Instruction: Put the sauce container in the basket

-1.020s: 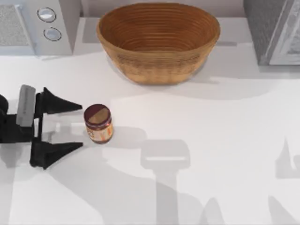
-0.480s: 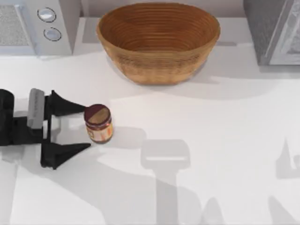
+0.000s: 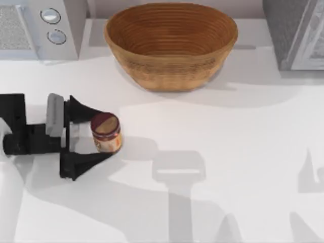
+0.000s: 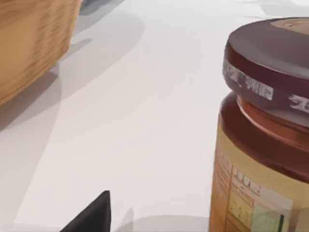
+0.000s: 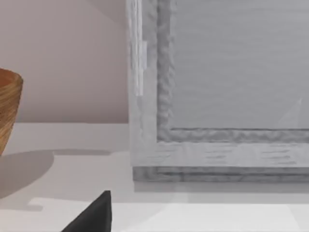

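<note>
the jar (image 3: pixel 106 132) stands upright on the table (image 3: pixel 228 152), well apart from the basket (image 3: pixel 171 44) and nearer the camera than it. the left gripper (image 3: pixel 104 134) lies level on the side of the jar away from the table's centre, jaws spread, one tip either side of the jar (contact looks unlikely, though i cannot be sure). it is plainly the nearer arm.

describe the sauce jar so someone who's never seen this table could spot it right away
Start at the big wicker basket at the table's far edge, then look nearer and to the left. The jar stands upright between the open fingers of the left claw. It is the small thing with a maroon lid and orange label.
</note>
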Controlling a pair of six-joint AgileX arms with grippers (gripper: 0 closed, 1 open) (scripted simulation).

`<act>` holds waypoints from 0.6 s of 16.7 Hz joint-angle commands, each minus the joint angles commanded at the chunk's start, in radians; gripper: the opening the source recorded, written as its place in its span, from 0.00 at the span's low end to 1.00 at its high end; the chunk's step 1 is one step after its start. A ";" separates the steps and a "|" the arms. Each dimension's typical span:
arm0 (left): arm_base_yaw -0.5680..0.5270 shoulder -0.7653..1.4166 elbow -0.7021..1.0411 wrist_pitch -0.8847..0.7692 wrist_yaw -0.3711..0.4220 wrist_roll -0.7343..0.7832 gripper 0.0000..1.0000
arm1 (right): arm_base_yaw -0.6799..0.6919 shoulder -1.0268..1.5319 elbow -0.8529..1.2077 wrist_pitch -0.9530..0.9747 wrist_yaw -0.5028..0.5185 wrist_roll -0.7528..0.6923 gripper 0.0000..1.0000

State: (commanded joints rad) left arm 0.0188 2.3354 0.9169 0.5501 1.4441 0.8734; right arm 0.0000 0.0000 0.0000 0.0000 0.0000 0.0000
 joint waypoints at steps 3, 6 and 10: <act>-0.039 -0.015 -0.050 0.209 -0.029 -0.179 1.00 | 0.000 0.000 0.000 0.000 0.000 0.000 1.00; -0.072 -0.027 -0.079 0.326 -0.055 -0.286 1.00 | 0.000 0.000 0.000 0.000 0.000 0.000 1.00; -0.081 -0.031 -0.086 0.350 -0.063 -0.308 1.00 | 0.000 0.000 0.000 0.000 0.000 0.000 1.00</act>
State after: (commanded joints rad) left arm -0.0619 2.3042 0.8308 0.9002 1.3811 0.5654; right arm 0.0000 0.0000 0.0000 0.0000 0.0000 0.0000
